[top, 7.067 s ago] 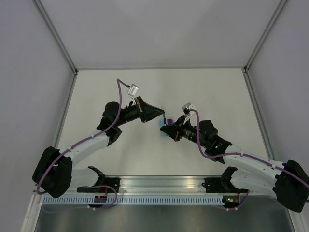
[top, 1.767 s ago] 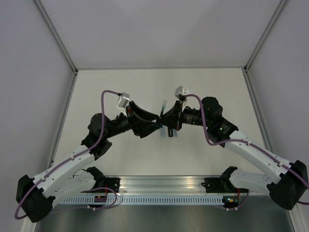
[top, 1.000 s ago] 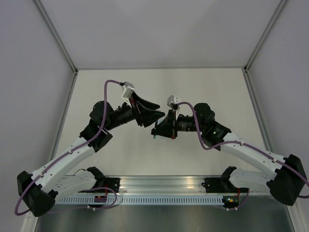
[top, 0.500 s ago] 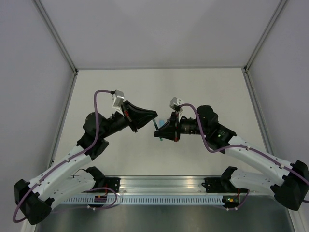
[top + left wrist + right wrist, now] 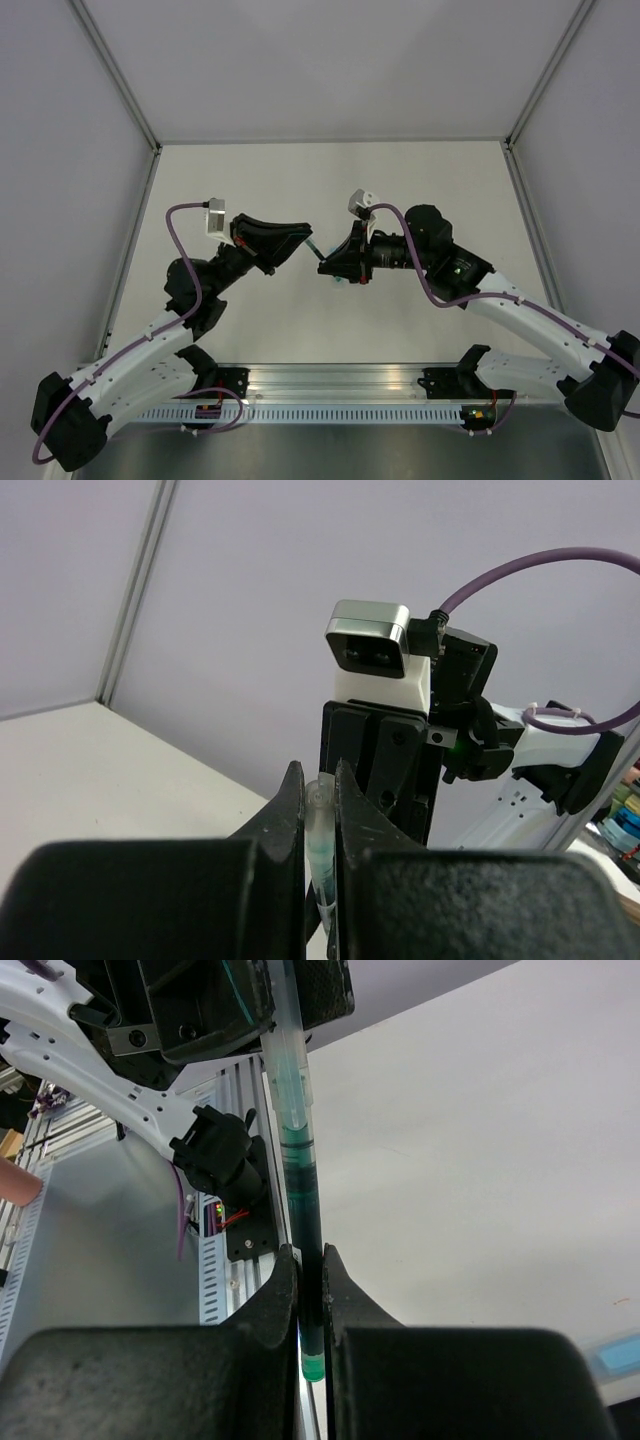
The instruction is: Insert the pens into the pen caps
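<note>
At the left, the black two-finger left gripper point(image 5: 304, 240) was seen shut on the slim, translucent bluish plastic cap point(image 5: 319, 825), which was held in the air above the white tabletop point(image 5: 420, 180). The thin dark green pen point(image 5: 309, 1215) was entered into that cap's open end. Its barrel was pinched lower down by the closed jaws of the black right gripper point(image 5: 311, 1260), so that pen and cap were carried in line between the two arms. Both pieces were judged light, stiff and smooth, and so liable to slip or swivel in the pads. Hold was judged best taken across each barrel close to the joint, with the push kept along the axis, since so thin a tube could be bent or cracked by a sideways load. Further right, a light blue piece point(image 5: 612, 1356) was seen lying on the table; whether marker or cap could not be told. Nothing was seen standing between the grippers, though their tips were close enough to be knocked together.
</note>
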